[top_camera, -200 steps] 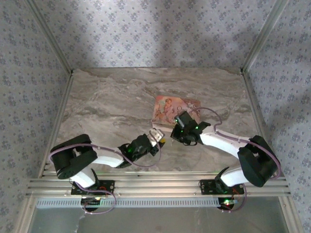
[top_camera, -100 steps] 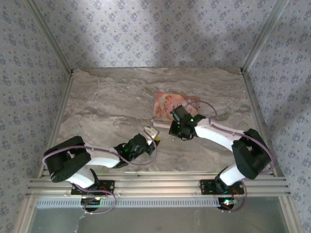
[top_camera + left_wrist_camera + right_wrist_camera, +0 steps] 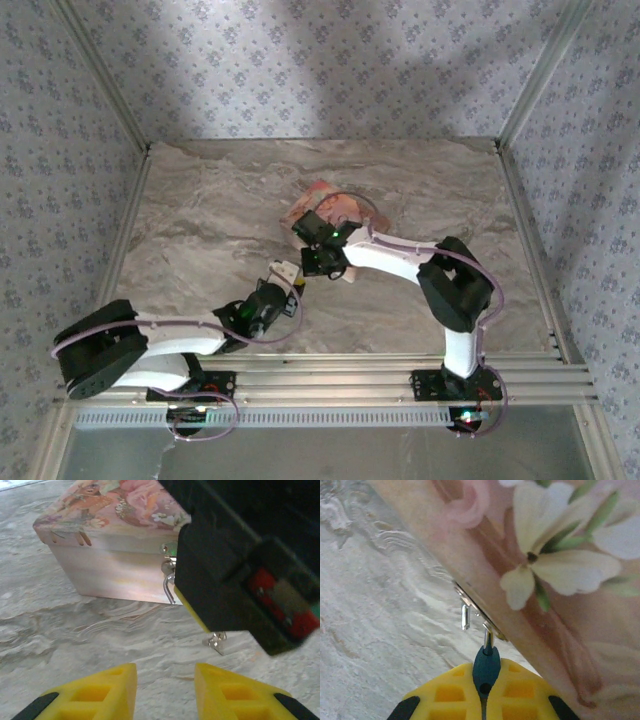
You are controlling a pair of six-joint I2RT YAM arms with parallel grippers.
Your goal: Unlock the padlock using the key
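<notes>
The padlock (image 3: 486,667) is a small dark teal body hanging from the hasp of the pink illustrated box (image 3: 115,530). My right gripper (image 3: 486,700) is shut on it. One end of its silver shackle (image 3: 465,617) hangs free of the body. The key (image 3: 215,642) is a tiny silvery piece just under the right gripper's yellow finger (image 3: 192,612); whether it rests on the marble I cannot tell. My left gripper (image 3: 165,690) is low over the table, facing the box front, open with bare marble between its fingers. From above, the left gripper (image 3: 288,275) and right gripper (image 3: 318,262) nearly meet.
The pink box (image 3: 330,203) sits mid-table, with the right arm (image 3: 400,255) arching over its near edge. The marble tabletop (image 3: 200,215) is walled by patterned panels. The left arm (image 3: 170,335) lies stretched low along the near left.
Both grippers have moved left. The right gripper has pulled the padlock and the pink box left with it, turning the box. The left arm has stretched out lower.
</notes>
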